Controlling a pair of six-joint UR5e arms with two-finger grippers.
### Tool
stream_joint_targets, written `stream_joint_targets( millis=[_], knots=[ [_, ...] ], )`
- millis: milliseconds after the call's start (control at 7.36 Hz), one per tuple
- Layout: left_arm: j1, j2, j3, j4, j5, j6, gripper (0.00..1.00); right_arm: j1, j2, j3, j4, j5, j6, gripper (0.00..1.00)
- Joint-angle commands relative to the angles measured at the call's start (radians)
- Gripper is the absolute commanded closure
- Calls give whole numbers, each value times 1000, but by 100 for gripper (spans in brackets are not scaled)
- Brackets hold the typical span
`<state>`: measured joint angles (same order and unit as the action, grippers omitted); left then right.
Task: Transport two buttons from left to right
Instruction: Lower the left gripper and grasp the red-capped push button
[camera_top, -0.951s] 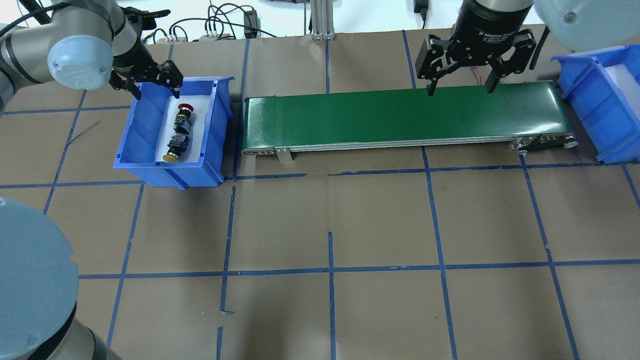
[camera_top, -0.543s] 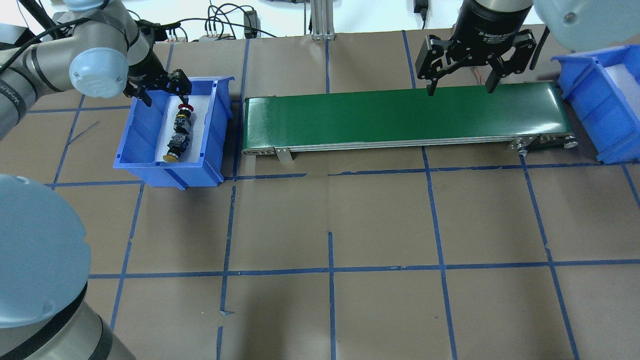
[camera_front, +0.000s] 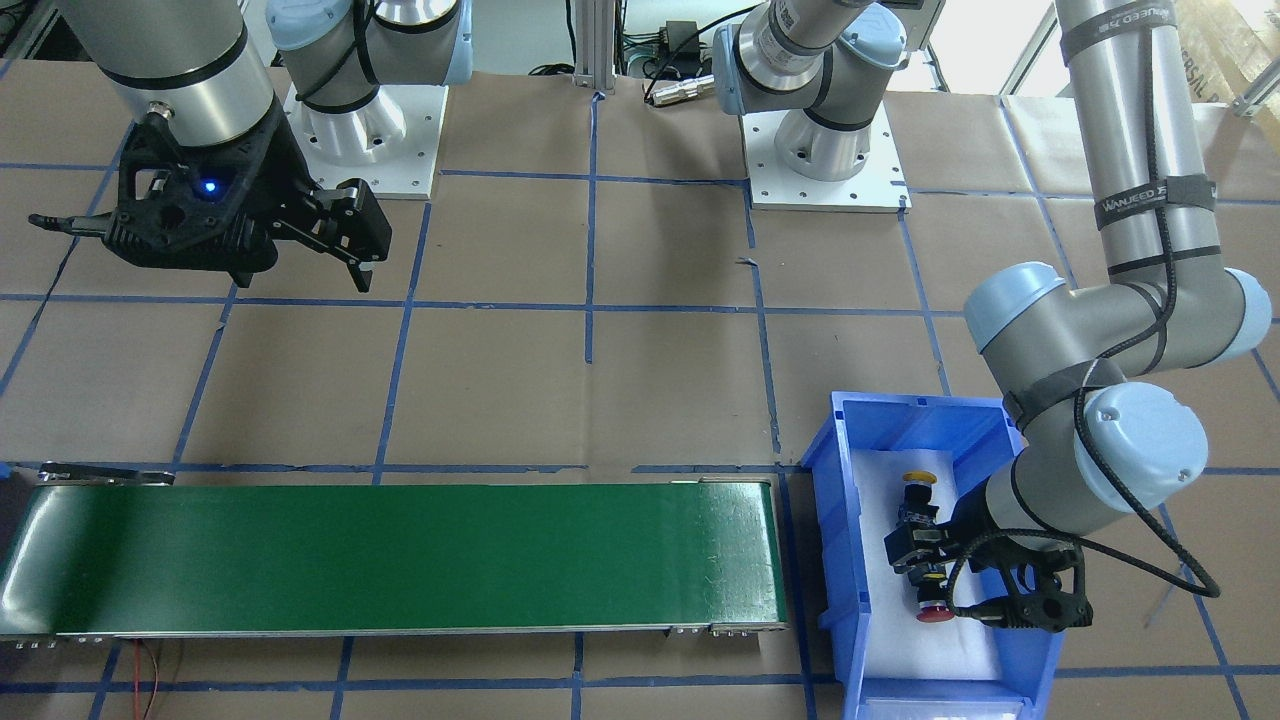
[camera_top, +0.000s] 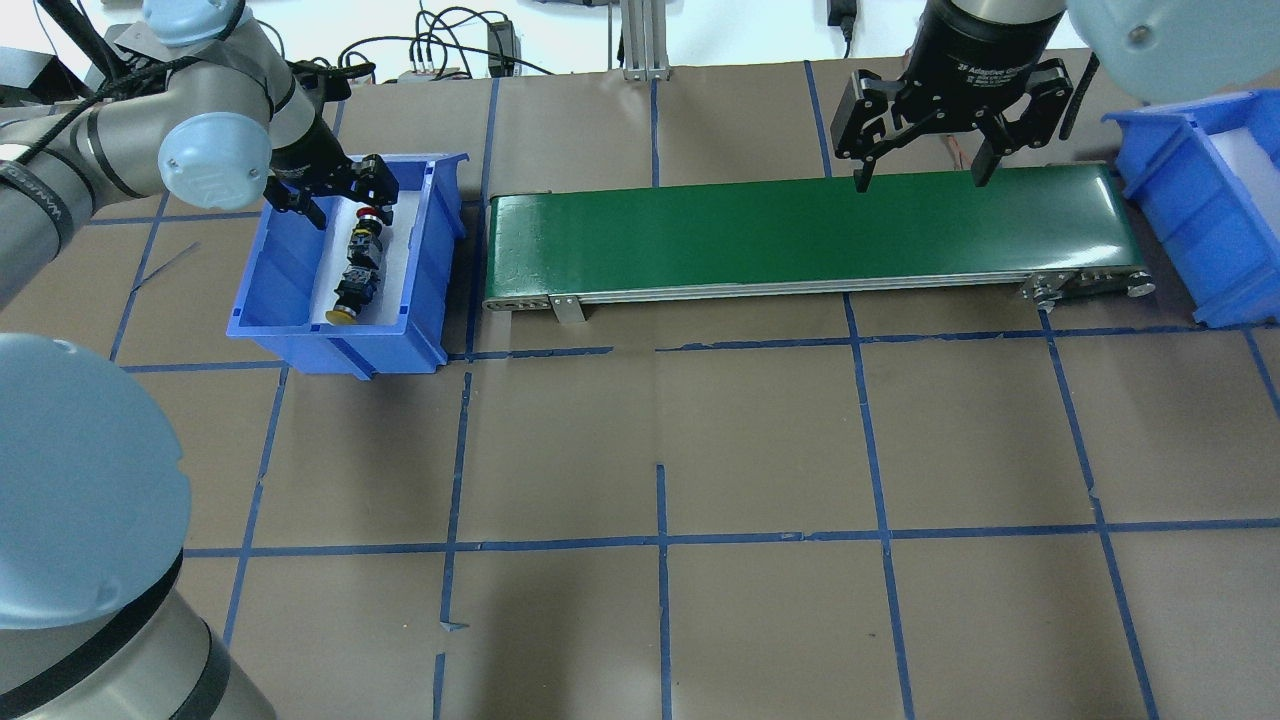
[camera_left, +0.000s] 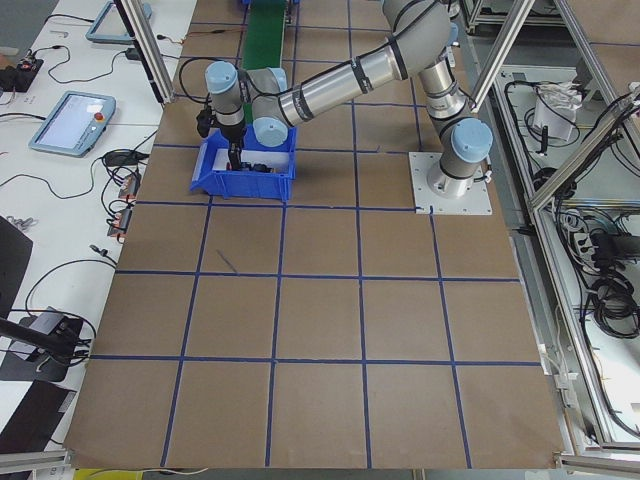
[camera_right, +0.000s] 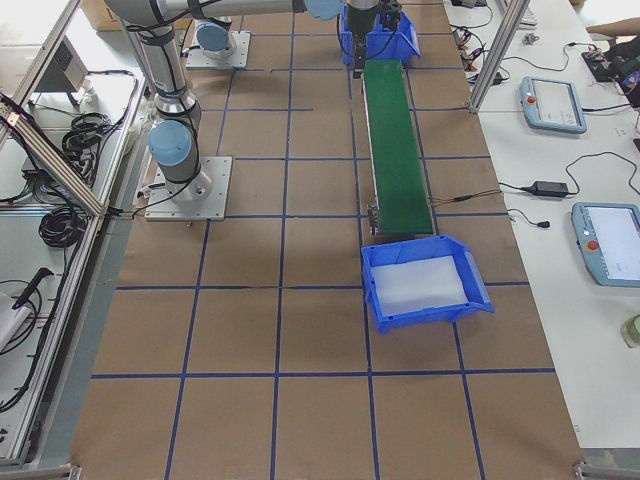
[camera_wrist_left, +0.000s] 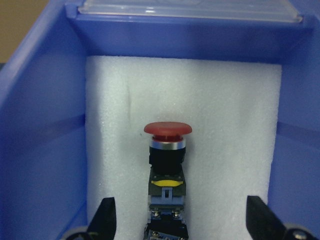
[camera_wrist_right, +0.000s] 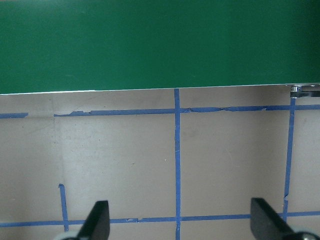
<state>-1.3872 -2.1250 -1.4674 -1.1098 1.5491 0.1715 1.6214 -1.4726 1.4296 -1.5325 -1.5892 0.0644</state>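
Note:
A red-capped button (camera_top: 368, 232) and a yellow-capped button (camera_top: 352, 293) lie end to end on white foam in the left blue bin (camera_top: 285, 275). My left gripper (camera_top: 350, 205) is open and hangs over the bin's far end, its fingers on either side of the red button. In the left wrist view the red cap (camera_wrist_left: 168, 129) sits between and just ahead of the open fingertips (camera_wrist_left: 106, 216), with nothing touching it. My right gripper (camera_top: 920, 180) is open and empty above the table in front of the green conveyor belt (camera_top: 800, 230).
A second blue bin (camera_top: 1190, 200) with white foam stands at the belt's right end. Brown paper with blue tape lines covers the table (camera_top: 660, 450). Cables and a metal post lie along the far edge.
My left gripper has moved down, closer to the red button. The right arm has not moved.

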Motion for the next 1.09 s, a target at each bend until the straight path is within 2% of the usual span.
stream_joint_targets(
  millis=[0, 272, 408, 679, 815, 951],
  knots=[
    [2, -15, -5, -4, 8, 0, 15, 0, 0, 0, 0, 0, 0, 0],
    [0, -38, -8, -4, 9, -1, 16, 0, 0, 0, 0, 0, 0, 0],
    [0, -38, -19, -2, 9, -6, 19, 0, 0, 0, 0, 0, 0, 0],
    [2, -30, -25, 8, 9, -15, 40, 0, 0, 0, 0, 0, 0, 0],
    [8, -20, -25, 7, 12, -41, 62, 0, 0, 0, 0, -2, 0, 0],
    [10, -13, -21, 5, 35, -49, 81, 0, 0, 0, 0, -2, 0, 0]
  ],
)
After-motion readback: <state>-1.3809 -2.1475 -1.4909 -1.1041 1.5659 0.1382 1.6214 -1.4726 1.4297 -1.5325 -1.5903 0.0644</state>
